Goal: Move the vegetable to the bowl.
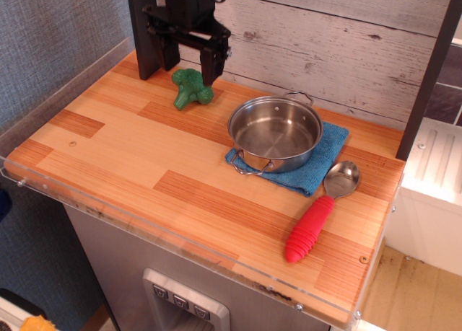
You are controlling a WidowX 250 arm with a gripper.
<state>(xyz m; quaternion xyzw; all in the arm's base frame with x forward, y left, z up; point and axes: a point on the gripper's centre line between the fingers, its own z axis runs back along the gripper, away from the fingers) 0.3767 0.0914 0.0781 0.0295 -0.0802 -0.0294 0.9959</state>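
Black claw (pixel 189 63) spread wide, hovering at back of wooden counter (pixel 144 165); small bright green toy broccoli (pixel 190 88) lying just below, between fingers, ungripped.

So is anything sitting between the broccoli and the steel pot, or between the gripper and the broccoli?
Nothing visible. The broccoli lies on bare wood, with only open board between it and the pot. The open gripper hangs right at it, nothing between. The spoon lies on the pot's far side.
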